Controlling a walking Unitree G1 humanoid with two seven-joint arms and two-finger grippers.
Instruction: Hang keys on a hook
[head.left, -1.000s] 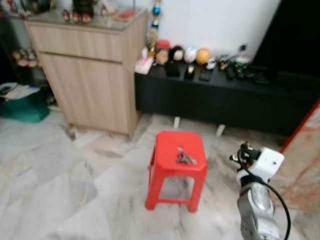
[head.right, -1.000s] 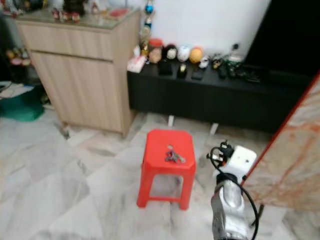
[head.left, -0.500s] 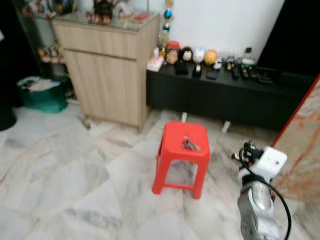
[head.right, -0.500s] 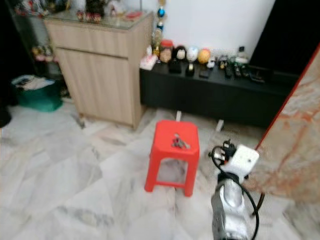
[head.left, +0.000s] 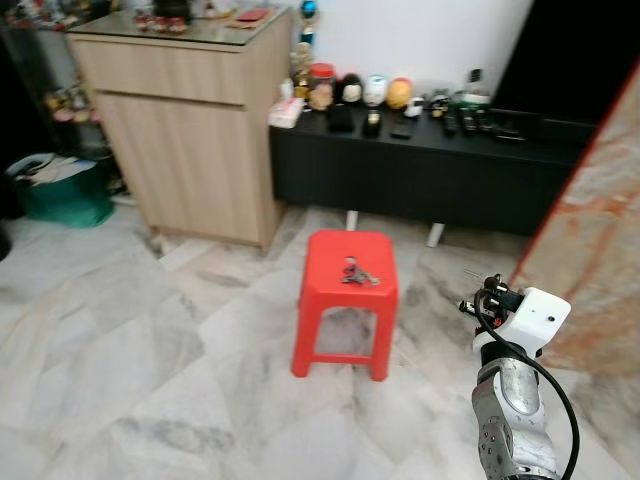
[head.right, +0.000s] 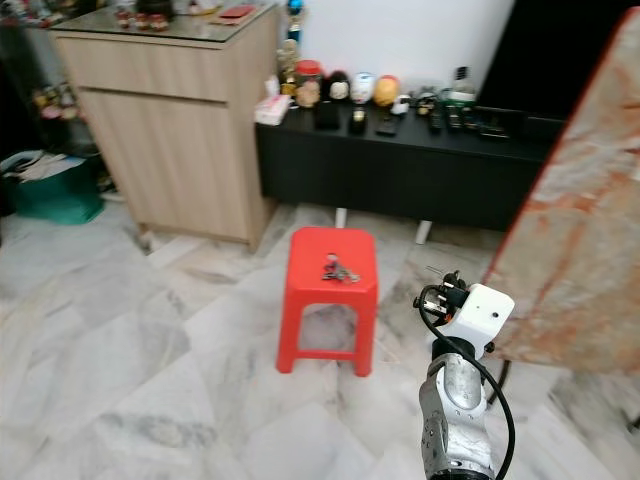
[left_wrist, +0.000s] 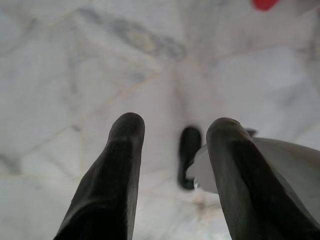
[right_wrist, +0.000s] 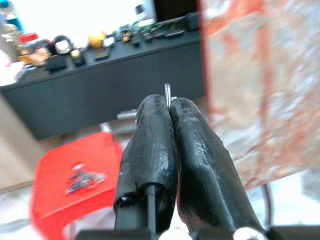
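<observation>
Keys (head.left: 356, 273): lying on red stool (head.left: 325, 295), at 12 o'clock
Right hand (right_wrist: 169, 111): fingers pressed together, empty
Left hand (left_wrist: 175, 131): fingers spread, over marble floor (head.left: 120, 360)

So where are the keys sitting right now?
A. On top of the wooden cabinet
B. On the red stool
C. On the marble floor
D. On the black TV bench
B: the keys lie in a small bunch on the seat of the red stool, which stands on the marble floor in front of the black bench.
</observation>
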